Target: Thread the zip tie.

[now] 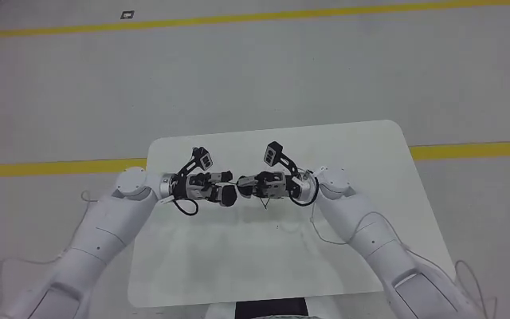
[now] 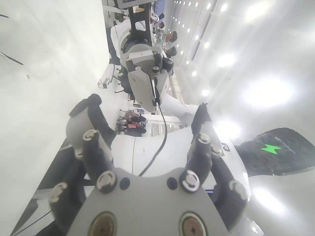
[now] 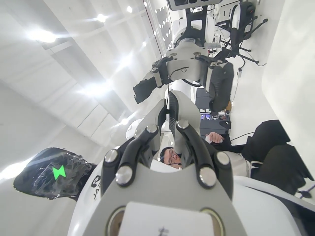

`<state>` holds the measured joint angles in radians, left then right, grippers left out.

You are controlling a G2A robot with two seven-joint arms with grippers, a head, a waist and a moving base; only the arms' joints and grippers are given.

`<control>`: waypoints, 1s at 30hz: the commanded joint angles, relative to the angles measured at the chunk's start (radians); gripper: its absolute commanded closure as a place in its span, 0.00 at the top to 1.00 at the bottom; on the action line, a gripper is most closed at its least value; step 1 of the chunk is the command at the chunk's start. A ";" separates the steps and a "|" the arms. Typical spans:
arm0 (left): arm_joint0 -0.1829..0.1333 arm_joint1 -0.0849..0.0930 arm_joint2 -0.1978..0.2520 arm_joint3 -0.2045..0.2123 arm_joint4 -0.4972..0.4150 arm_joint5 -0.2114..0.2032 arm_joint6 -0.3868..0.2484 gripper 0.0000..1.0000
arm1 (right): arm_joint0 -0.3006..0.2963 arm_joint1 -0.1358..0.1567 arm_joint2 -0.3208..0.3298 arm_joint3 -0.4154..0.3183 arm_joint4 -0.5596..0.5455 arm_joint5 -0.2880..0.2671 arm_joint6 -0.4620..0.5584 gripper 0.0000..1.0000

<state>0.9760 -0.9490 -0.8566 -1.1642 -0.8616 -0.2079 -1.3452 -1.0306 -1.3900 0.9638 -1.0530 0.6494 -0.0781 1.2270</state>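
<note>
Both arms are up over the middle of the white desk (image 1: 358, 159), with the grippers nose to nose and nearly touching. The right gripper (image 3: 167, 103) has its fingers clenched on the zip tie (image 2: 164, 128), a thin black strip pinched at the tips. Seen from the left wrist, the strip leaves those tips, curves, and runs toward the left gripper's palm. The left gripper (image 2: 145, 109) is released, fingers spread wide. The strip passes through the gap between them, and it looks clear of both pads. The tie is held in the air, off the desk. I can't tell where its head end is or whether anything is threaded. Yellow floor lines (image 1: 239, 17) run beyond the desk.
</note>
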 commanded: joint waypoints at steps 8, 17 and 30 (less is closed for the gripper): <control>0.002 -0.003 -0.003 0.000 0.020 0.007 0.012 0.00 | -0.012 0.015 0.016 -0.030 -0.054 0.012 -0.019 0.00; 0.004 -0.004 -0.009 -0.002 0.032 0.015 0.015 0.00 | -0.030 0.031 0.029 -0.069 -0.095 0.031 -0.025 0.00; 0.004 -0.008 -0.013 -0.005 0.041 0.024 0.012 0.00 | -0.035 0.038 0.021 -0.082 -0.098 0.034 -0.024 0.00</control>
<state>0.9806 -0.9564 -0.8697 -1.1689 -0.8218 -0.1842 -1.3335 -1.0658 -1.3519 0.9858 -1.1350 0.5500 -0.0437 1.2026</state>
